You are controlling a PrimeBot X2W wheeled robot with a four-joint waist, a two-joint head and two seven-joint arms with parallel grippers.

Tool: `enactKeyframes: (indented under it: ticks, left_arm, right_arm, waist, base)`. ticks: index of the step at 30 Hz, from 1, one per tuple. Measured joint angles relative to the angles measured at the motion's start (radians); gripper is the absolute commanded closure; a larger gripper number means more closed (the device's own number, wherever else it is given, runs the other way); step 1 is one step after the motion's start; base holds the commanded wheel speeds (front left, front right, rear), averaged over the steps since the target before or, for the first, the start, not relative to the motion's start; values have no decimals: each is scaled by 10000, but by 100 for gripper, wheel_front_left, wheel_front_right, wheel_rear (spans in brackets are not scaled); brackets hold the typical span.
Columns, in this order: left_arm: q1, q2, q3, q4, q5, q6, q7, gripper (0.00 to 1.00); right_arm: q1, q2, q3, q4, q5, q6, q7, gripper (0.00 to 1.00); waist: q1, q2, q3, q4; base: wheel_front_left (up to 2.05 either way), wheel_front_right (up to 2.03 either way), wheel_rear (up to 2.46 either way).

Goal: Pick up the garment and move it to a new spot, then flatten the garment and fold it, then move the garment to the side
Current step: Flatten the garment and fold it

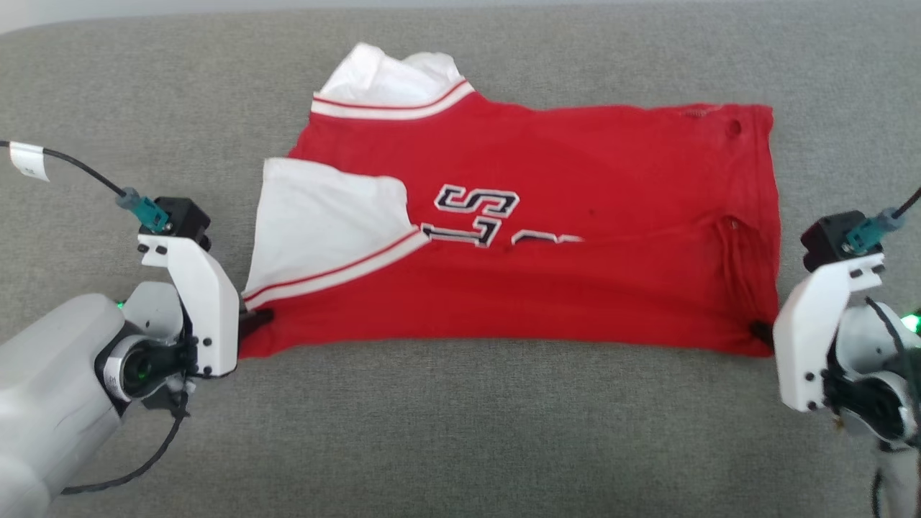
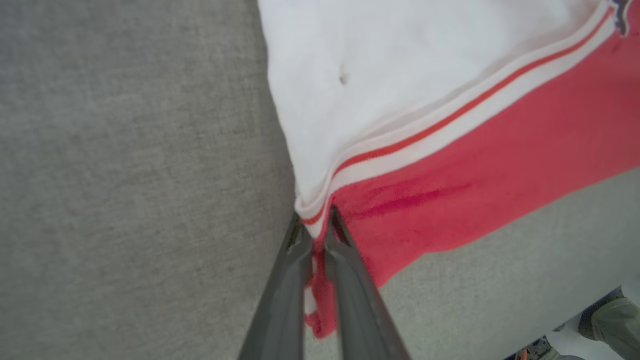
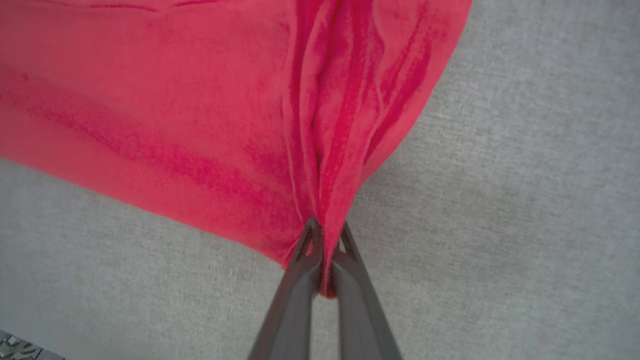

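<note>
- Lying mostly flat in the middle of the grey fabric surface (image 1: 460, 432): the shirt (image 1: 575, 237), red with white sleeves.
- Long axis running left to right across the head view, with the shoulder end toward the robot's left and the hem (image 1: 766, 216) toward its right.
- Lettering (image 1: 478, 216) turned sideways on the chest, its lower part cut off along a crease in the body.
- Far sleeve (image 1: 392, 79) rumpled at the far-left corner.
- Near sleeve (image 1: 324, 216) laid over the chest, its striped seam slanting down to the near-left corner.
- At that near-left corner, the left claw (image 1: 255, 318), closed tight on the shirt's edge.
- In the left wrist view, dark fingers (image 2: 355, 300) pressed together, with striped seam and red cloth pinched between them.
- At the near-right corner by the hem, the right claw (image 1: 761, 331), likewise clamped on the shirt.
- In the right wrist view, fingers (image 3: 295, 310) squeezed onto red cloth, which gathers into pleats fanning up from the tips.
- Near edge running almost straight from one claw to the other.
- Hard to tell whether either gripped corner is raised off the surface.
</note>
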Motion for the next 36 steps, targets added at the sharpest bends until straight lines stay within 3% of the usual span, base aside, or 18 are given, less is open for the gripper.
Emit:
enactKeyframes:
  ticks: [7, 13, 20, 21, 22, 23, 24, 28, 36]
  left_arm:
    - [490, 817, -67, -1490, -203, 830, 290, 100]
    - [1219, 1567, -153, -3057, -506, 1728, 445, 100]
    - [1718, 1701, -201, -3774, -568, 2196, 173, 100]
    - [1751, 1668, -199, -3754, -568, 2197, 153, 84]
    - [1777, 1630, -199, -3708, -568, 2197, 92, 55]
    - [1810, 1582, -199, -3641, -566, 2196, 59, 0]
    - [1825, 1530, -194, -3568, -570, 2194, 31, 0]
    - [1778, 1459, -125, -3488, -594, 2090, 15, 0]
    - [919, 2228, 178, -3825, -234, 2194, 278, 0]
  right_arm:
    - [797, -531, -462, -1258, 385, 0, 1135, 100]
    - [1429, -512, -1009, -1912, 470, 2, 1835, 100]
    - [1720, -280, -1049, -1657, 242, 2, 1613, 100]
    - [1716, -219, -984, -1494, 238, 2, 1511, 100]
    - [1714, -157, -903, -1333, 207, -2, 1379, 92]
    - [1694, -142, -811, -1162, 132, -6, 1231, 58]
    - [1656, -140, -736, -1037, 102, -6, 1116, 4]
    - [1539, -196, -560, -742, 59, -6, 688, 0]
    - [1566, -46, -1070, -1670, 59, -8, -326, 0]
  waist:
    - [1, 0, -149, 190]
    - [1, 0, -114, 243]
    - [1, 0, 0, 296]
    - [0, 0, 12, 290]
    - [1, 0, 21, 279]
    - [0, 0, 29, 264]
    - [1, 0, 30, 253]
    - [0, 0, -94, 198]
    - [0, 0, -505, 38]
  base:
    - [0, 0, 0]
    - [0, 0, 0]
    - [0, 0, 0]
    - [0, 0, 0]
    - [0, 0, 0]
    - [0, 0, 0]
    - [0, 0, 0]
    - [0, 0, 0]
    - [0, 0, 0]
